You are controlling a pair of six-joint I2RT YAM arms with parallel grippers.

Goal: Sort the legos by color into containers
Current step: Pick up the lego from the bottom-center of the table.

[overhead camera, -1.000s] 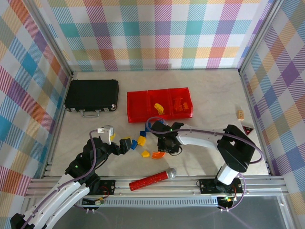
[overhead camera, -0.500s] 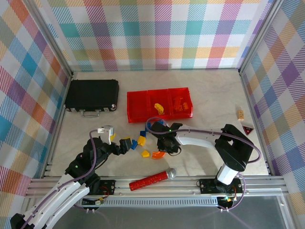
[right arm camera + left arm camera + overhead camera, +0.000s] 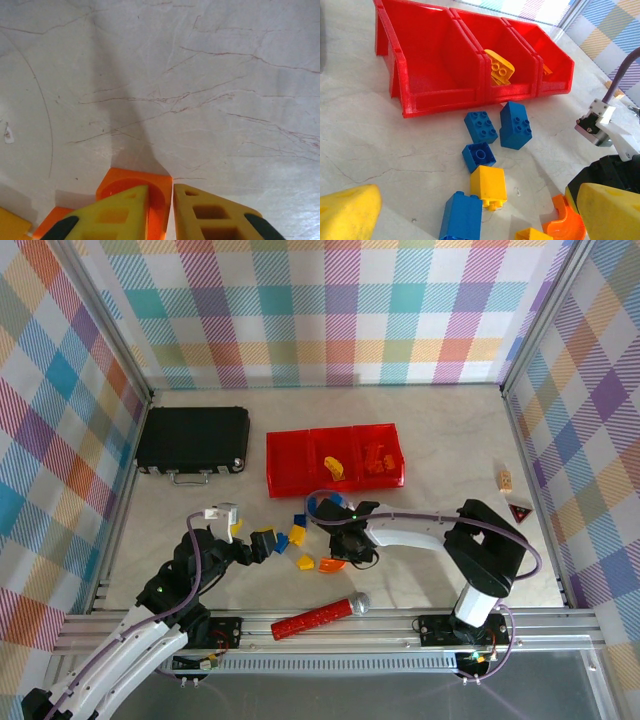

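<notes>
Marble-look tabletop (image 3: 440, 440), hemmed by plaid walls (image 3: 330, 310), lies barest toward the right. Far left sits a ribbed flat black case (image 3: 192, 438). The left gripper (image 3: 254, 538) gapes wide beside glossy studded legos (image 3: 297, 534), which lie loose before the smooth red containers (image 3: 290, 475). The right gripper (image 3: 160, 187) has its fingers narrow, astride an orange arch (image 3: 131, 179); I cannot tell whether they pinch it.

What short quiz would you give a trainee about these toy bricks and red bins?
1. True or false: the middle one of the three joined bright red plastic bins holds a yellow studded plastic brick.
2. Which colour are the loose studded bricks lying nearest the bins? A blue, B orange, C yellow.
3. Fill in: the yellow fingers of the right gripper sit over an ______ plastic arch brick.
Key: 1 true; 2 A; 3 orange.
</notes>
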